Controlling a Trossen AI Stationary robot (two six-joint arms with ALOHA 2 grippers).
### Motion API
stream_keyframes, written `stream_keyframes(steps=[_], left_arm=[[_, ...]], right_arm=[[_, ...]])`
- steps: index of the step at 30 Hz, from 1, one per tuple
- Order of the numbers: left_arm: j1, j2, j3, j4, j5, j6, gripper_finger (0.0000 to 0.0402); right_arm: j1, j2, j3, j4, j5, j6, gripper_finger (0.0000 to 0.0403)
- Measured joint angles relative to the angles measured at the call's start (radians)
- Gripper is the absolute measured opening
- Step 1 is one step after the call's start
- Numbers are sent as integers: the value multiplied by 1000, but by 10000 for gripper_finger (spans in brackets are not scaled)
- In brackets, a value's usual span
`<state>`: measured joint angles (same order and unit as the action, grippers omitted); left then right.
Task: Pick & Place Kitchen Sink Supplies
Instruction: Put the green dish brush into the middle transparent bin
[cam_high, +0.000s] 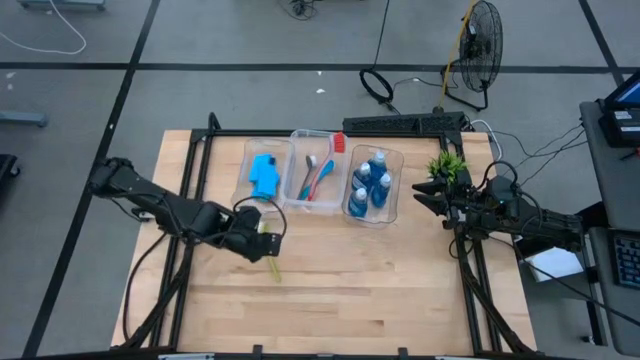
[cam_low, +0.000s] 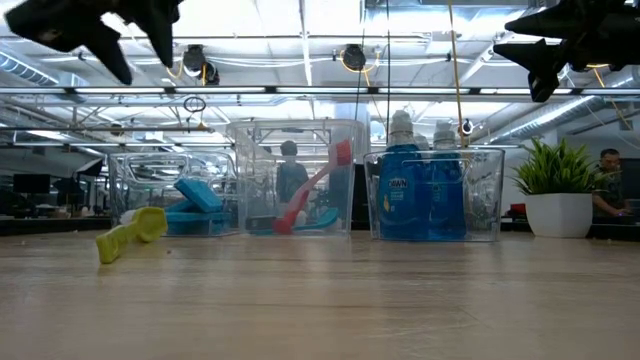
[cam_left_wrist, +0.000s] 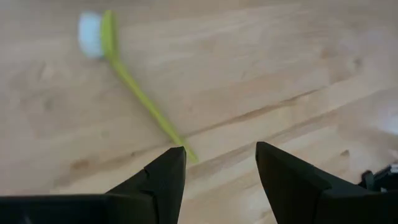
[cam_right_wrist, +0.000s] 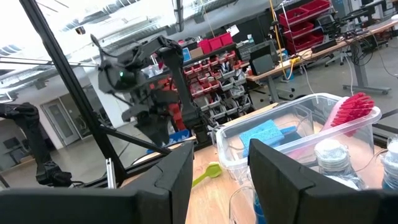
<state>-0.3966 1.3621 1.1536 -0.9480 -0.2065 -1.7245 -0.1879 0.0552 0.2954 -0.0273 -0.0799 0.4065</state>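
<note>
A: Looking at the yellow-green brush (cam_high: 270, 252), you see it lying flat on the bare table (cam_high: 380, 290), just in front of the bin row and well apart from the other supplies. White bristle head (cam_left_wrist: 91, 28) at one end, thin handle running off it.

B: How do you expect it to handle?

A: Light, stiff plastic, probably a bit slick, my guess. The handle is thin, so you pinch it across the width near the middle; take it at the tip and it likely swings head-down. Bristles are soft, skip them.

B: Left gripper?

A: Left gripper (cam_left_wrist: 216, 163) hangs above the brush in the low view, fingers (cam_left_wrist: 165, 180) spread apart, nothing between them. In the left wrist view the handle end sits by 1 fingertip, but whether it touches you can't tell.

B: Right gripper?

A: Right gripper (cam_right_wrist: 219, 160) waits up high by the potted plant (cam_high: 447, 165), fingers parted with a gap, holding nothing.

B: Rest of the supplies?

A: Already binned: sponges (cam_high: 264, 173) in 1, red and blue brushes (cam_high: 318, 175) in the middle, bottles (cam_high: 372, 183) in the 3rd.
</note>
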Motion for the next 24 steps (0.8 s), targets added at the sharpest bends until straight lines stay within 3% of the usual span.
stream_keyframes(steps=[7, 24], left_arm=[[-49, 101, -1, 3, 61, -161, 198], [7, 384, -1, 0, 70, -227, 198]], right_arm=[[0, 0, 0, 0, 0, 0, 141], [0, 0, 0, 0, 0, 1, 141]])
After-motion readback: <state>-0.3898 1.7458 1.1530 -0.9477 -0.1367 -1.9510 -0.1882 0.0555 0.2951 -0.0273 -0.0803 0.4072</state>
